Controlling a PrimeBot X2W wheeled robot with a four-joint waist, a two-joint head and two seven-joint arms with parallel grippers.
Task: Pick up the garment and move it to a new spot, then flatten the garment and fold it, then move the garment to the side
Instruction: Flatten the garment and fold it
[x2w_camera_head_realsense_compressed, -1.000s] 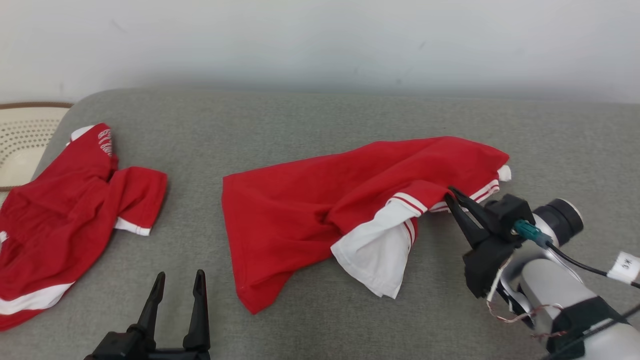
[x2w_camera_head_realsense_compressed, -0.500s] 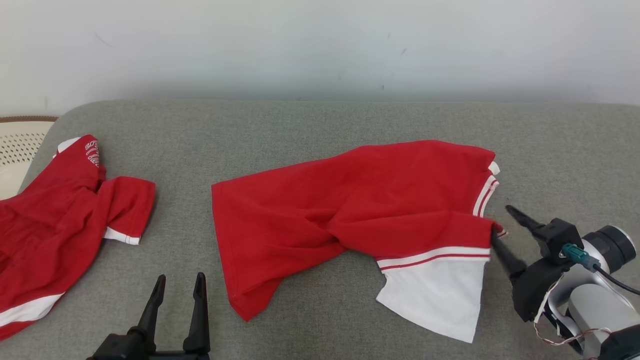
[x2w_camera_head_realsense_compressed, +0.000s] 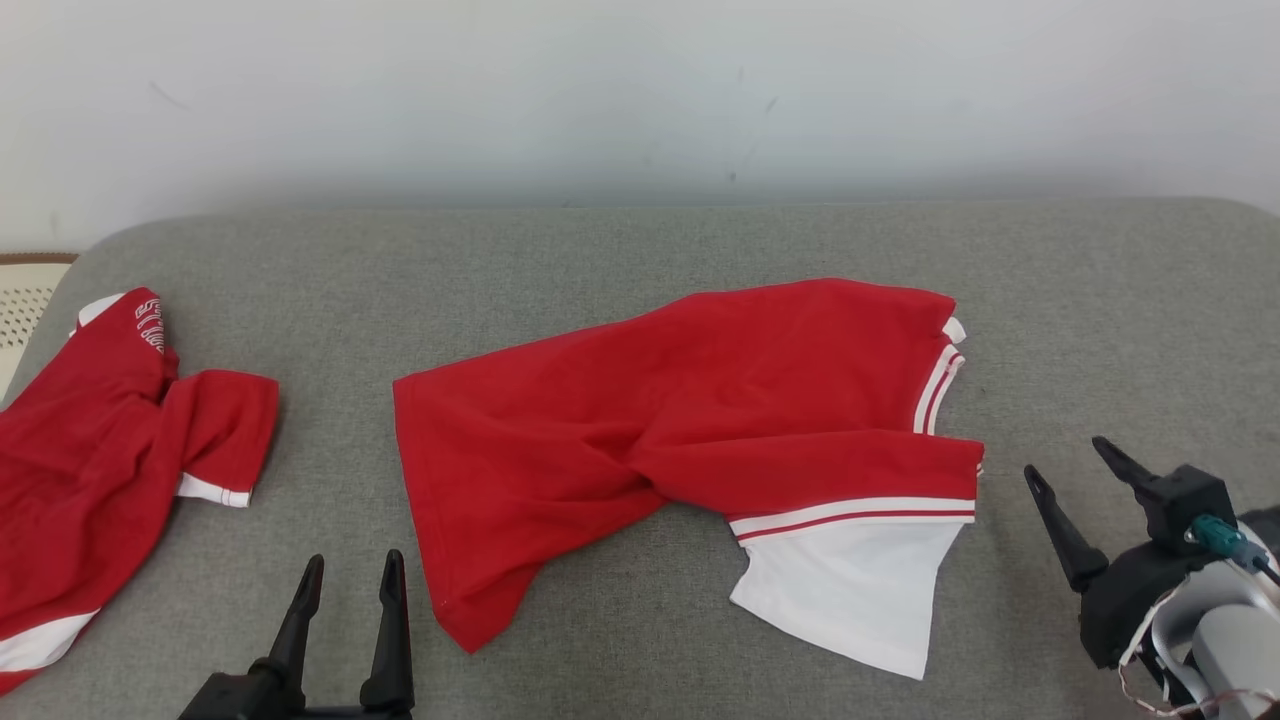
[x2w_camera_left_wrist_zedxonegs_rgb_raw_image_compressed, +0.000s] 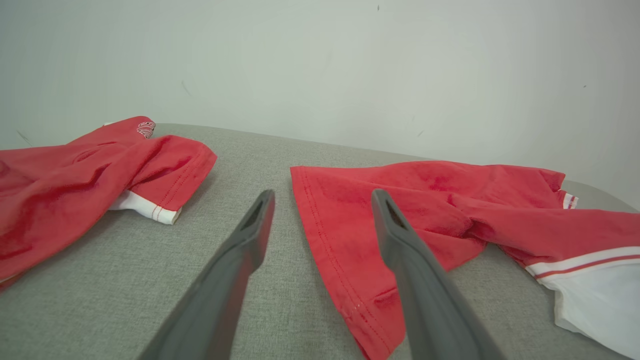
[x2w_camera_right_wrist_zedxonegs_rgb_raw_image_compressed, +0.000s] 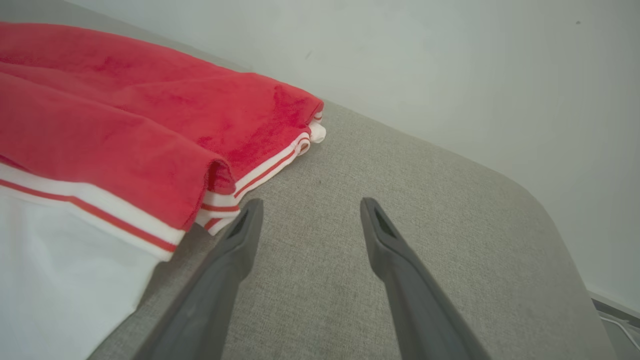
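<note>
The crumpled red shirt with white striped trim (x2w_camera_head_realsense_compressed: 700, 420) lies spread across the middle of the grey fabric-padded desk (x2w_camera_head_realsense_compressed: 600, 250). The right gripper (x2w_camera_head_realsense_compressed: 1064, 457) hovers just beside its sleeve, jaws spread. The left gripper (x2w_camera_head_realsense_compressed: 355, 560) has its jaws spread too.

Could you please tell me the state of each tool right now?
Left tool: open, holding nothing.
Right tool: open, holding nothing, beside the shirt.
</note>
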